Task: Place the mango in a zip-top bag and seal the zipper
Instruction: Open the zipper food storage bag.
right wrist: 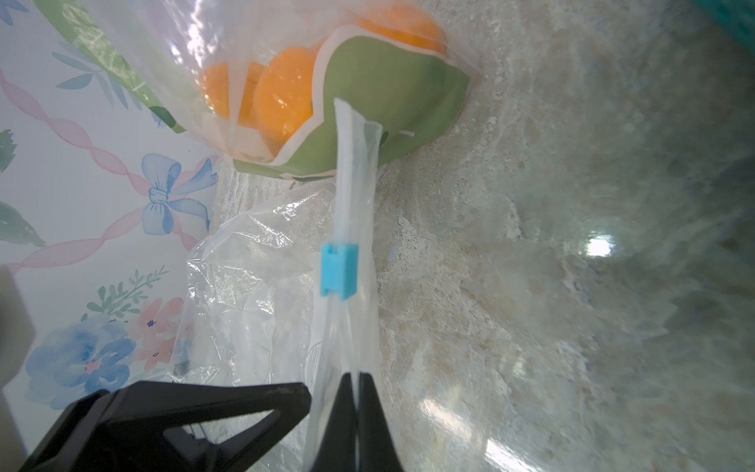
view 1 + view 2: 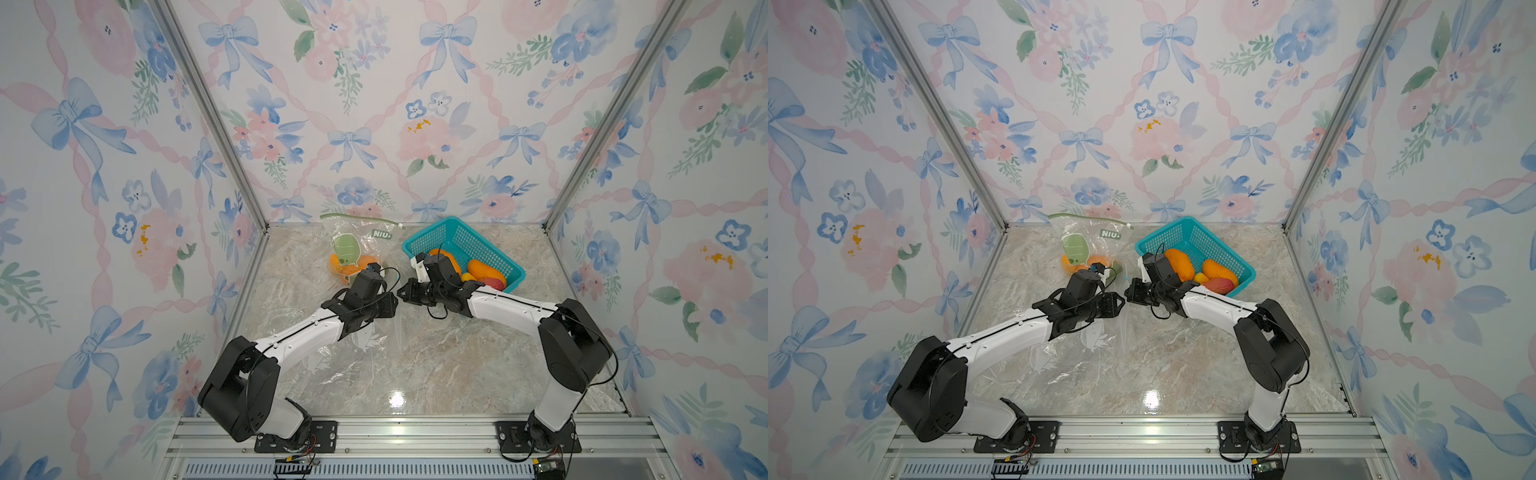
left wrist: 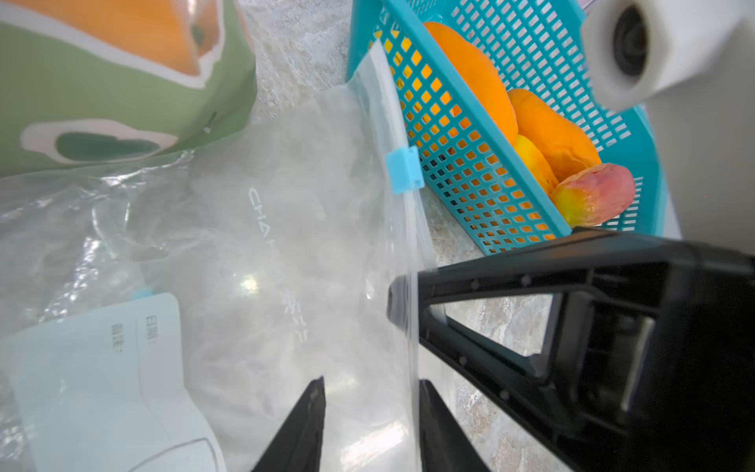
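A clear zip-top bag with a blue slider lies on the marble table under my left arm. My right gripper is shut on its zipper strip, a little way from the slider. My left gripper is open, its jaws apart on either side of the same bag edge, next to the right gripper's tip. In both top views the two grippers meet tip to tip at mid-table. Orange mangoes lie in the teal basket.
A second bag with a green sticker and orange fruit inside leans at the back wall, left of the basket. A reddish mango sits at the basket's near corner. Floral walls enclose the table on three sides.
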`<action>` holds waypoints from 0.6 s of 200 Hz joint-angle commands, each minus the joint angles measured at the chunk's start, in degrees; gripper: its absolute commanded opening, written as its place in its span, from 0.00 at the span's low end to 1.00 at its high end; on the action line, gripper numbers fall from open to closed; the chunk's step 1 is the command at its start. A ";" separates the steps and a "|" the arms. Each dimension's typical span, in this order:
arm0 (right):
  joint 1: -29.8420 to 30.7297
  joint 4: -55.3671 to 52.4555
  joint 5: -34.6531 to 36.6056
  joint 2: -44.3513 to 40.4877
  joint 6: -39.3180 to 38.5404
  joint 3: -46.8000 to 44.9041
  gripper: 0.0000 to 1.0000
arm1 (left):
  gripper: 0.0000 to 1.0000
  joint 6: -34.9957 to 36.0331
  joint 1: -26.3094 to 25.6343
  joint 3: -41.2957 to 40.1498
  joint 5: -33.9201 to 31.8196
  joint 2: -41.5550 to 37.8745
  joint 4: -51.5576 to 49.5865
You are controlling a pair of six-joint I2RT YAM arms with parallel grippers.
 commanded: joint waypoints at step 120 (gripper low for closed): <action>1.48 -16.27 12.19 -3.52 -10.09 4.08 0.00 | 0.00 -1.18 -0.48 -0.19 -1.79 -0.23 1.85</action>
